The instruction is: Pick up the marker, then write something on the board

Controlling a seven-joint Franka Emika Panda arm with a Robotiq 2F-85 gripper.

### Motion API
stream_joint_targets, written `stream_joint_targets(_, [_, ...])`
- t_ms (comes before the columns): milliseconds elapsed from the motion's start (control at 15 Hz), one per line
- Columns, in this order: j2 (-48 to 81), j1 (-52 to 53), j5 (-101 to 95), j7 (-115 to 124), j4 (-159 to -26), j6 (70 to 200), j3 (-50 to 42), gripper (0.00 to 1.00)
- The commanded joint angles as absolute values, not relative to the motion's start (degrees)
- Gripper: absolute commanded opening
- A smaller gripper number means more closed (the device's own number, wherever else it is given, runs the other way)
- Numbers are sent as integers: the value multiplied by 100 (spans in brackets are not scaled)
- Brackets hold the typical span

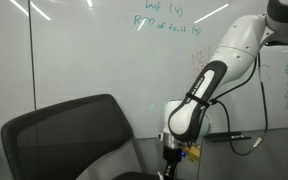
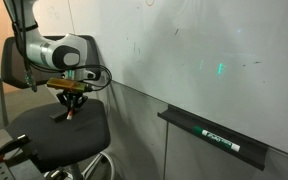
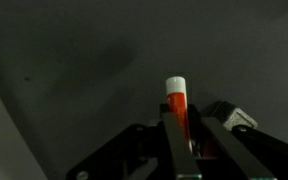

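Within the claw's grip stands the marker.

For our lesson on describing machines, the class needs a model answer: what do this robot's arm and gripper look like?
The arm has rounded, glossy white shells with black sections at the joints. Black cables loop near the wrist. The gripper is black, with narrow straight fingers in the wrist view. A small yellow piece sits beside it.
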State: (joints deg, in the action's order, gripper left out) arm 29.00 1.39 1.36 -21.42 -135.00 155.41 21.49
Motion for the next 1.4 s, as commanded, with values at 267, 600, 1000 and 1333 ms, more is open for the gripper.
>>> stream_joint_targets(267, [3565,-373,545,-2930,-13312,15284,2760,5])
stream_joint_targets(600, [3641,-200,432,-2819,-13292,15036,2615,26])
stream_joint_targets(1000, [3653,-197,428,-2816,-13293,15039,2597,46])
stream_joint_targets(1333, [3653,-198,428,-2816,-13293,15039,2595,46])
